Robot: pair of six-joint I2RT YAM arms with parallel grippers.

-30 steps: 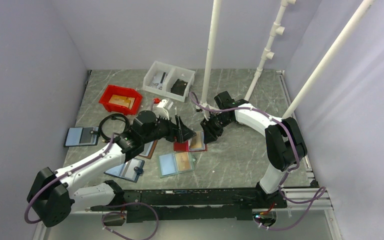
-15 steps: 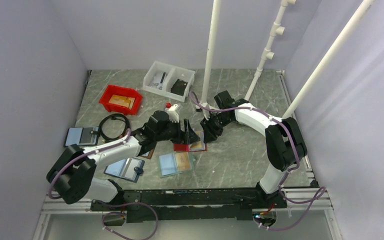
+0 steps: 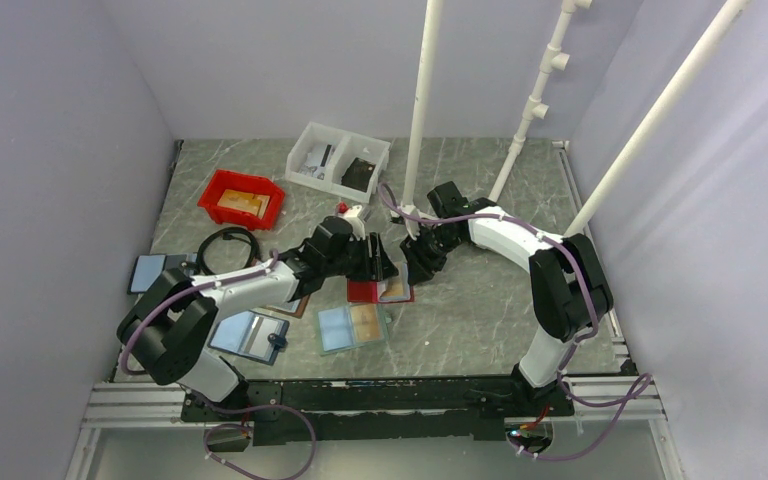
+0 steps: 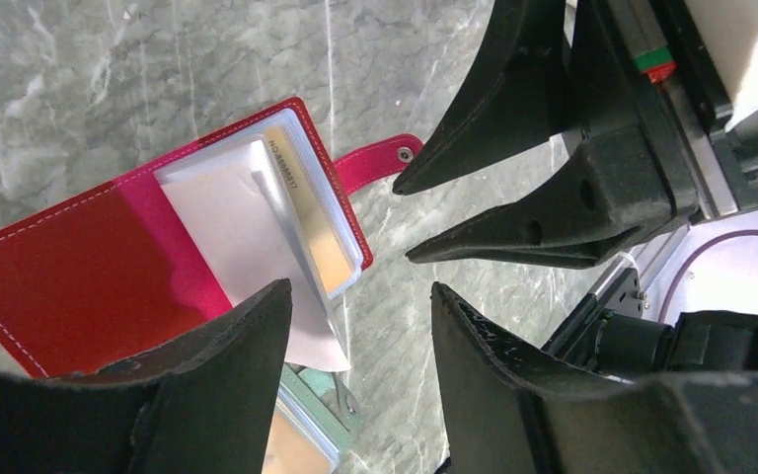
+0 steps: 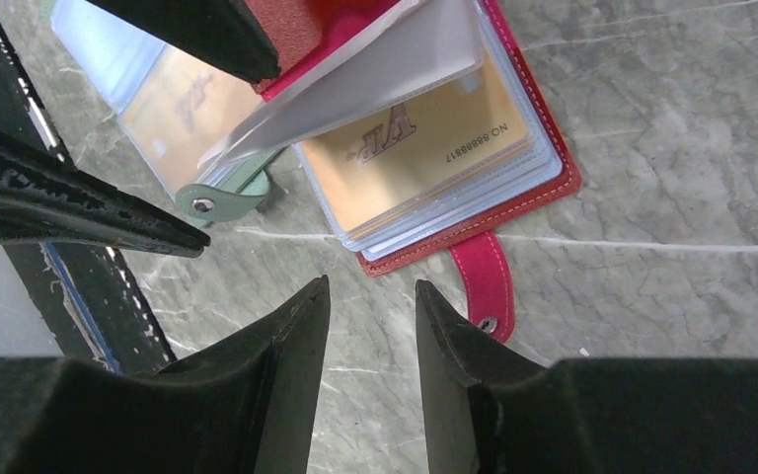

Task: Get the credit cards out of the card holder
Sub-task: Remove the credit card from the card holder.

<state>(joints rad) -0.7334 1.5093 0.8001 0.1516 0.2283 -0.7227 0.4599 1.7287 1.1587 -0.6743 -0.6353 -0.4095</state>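
Observation:
The red card holder (image 3: 365,292) lies open on the table between both grippers. A gold card (image 5: 424,148) sits in its clear sleeves, and one clear sleeve (image 5: 355,89) stands lifted. The pink tab (image 5: 484,281) points toward my right gripper. In the left wrist view the holder (image 4: 79,276) shows its red cover, with the sleeves (image 4: 306,217) and tab (image 4: 375,163) beside it. My left gripper (image 3: 378,264) (image 4: 355,291) is open just above the holder's right edge. My right gripper (image 3: 422,270) (image 5: 370,284) is open and empty, just right of the tab.
A teal holder with an orange card (image 3: 352,326) lies just in front of the red one. A blue holder (image 3: 250,336), another holder (image 3: 150,270), a black cable (image 3: 222,245), a red bin (image 3: 241,198), a white bin (image 3: 338,160) and white poles (image 3: 420,120) are around.
My left arm has stretched out flatter over the table, its elbow shifting right, with its gripper staying over the red holder. The right arm has not moved.

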